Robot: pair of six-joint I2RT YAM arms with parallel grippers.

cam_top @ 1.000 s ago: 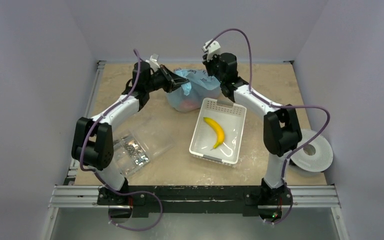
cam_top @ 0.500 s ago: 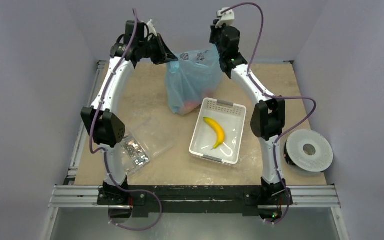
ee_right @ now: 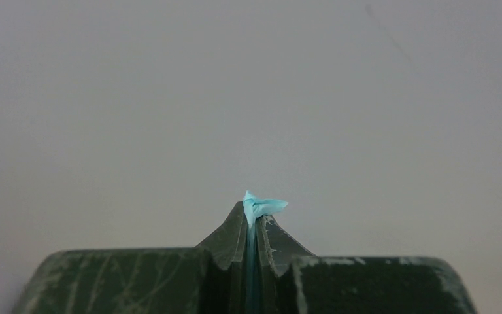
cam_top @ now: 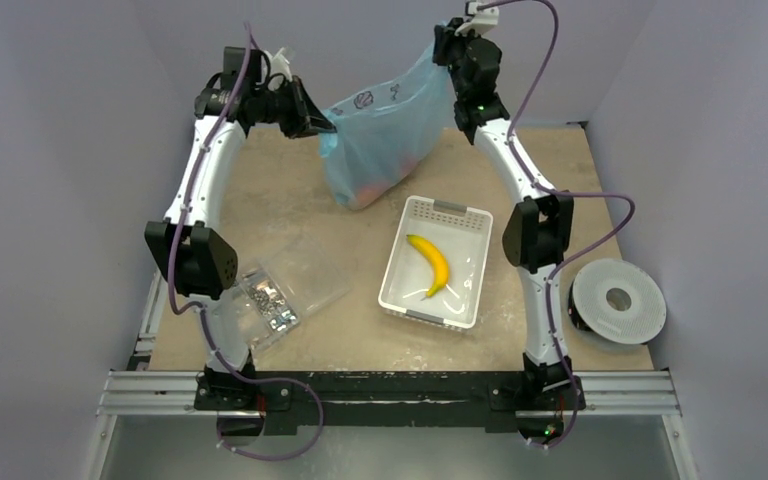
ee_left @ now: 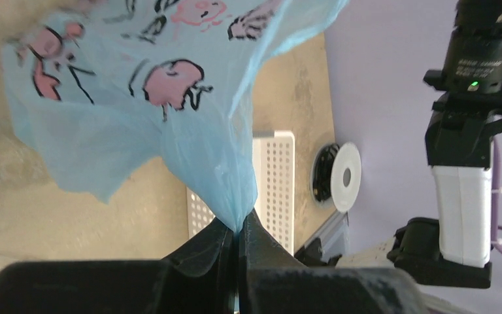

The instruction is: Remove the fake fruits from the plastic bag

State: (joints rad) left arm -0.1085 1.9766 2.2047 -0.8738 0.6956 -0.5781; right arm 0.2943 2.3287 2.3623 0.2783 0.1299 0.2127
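The light-blue plastic bag (cam_top: 385,125) hangs in the air at the back of the table, stretched between both grippers. My left gripper (cam_top: 322,125) is shut on its left edge; in the left wrist view the blue film (ee_left: 170,118) with pink print runs into the closed jaws of that gripper (ee_left: 238,229). My right gripper (cam_top: 447,48), higher up, is shut on a twisted blue handle tip (ee_right: 259,207), seen against the wall. The fake fruits show only as a reddish-orange blur (cam_top: 368,190) through the bag's low end, which rests near the table.
A white perforated basket (cam_top: 460,218) with a yellow banana (cam_top: 431,263) lies right of the bag. A clear packet of metal bits (cam_top: 272,302) lies at the front left. A white filament spool (cam_top: 617,300) sits on the table near its right edge.
Both arms have risen from the table, lifting the bag up. The right gripper has gone higher than the left, so the bag now hangs slanted.
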